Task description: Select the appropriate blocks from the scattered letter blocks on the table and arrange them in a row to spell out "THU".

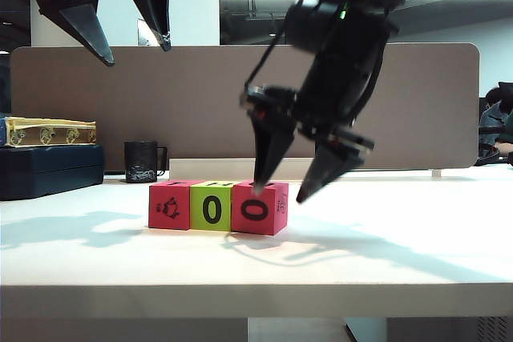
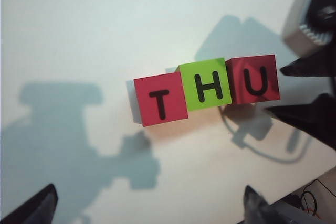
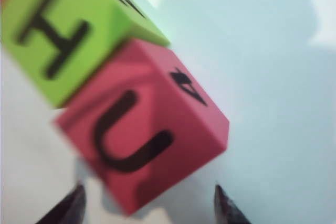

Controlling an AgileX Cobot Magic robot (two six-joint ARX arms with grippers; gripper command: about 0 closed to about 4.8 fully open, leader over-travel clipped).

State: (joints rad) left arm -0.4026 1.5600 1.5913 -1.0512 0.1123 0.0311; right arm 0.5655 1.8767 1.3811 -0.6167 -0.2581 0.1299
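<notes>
Three letter blocks stand touching in a row on the white table (image 1: 401,254). From above, a red block (image 2: 160,99) shows T, a green block (image 2: 206,84) shows H and a red block (image 2: 253,78) shows U. My right gripper (image 1: 280,195) is open at the U block (image 1: 258,209). One fingertip is just in front of that block, near its top edge, the other hangs to its right. A corner of the U block (image 3: 142,129) lies between the spread fingers, with gaps on both sides. High above and left of the row, my left gripper (image 1: 137,54) is open and empty.
A black mug (image 1: 143,161) stands at the back left. Beside it a dark blue case (image 1: 48,170) carries a yellow patterned box (image 1: 48,130). A beige partition (image 1: 417,102) closes the back. The table's thick front edge (image 1: 256,298) runs across the foreground.
</notes>
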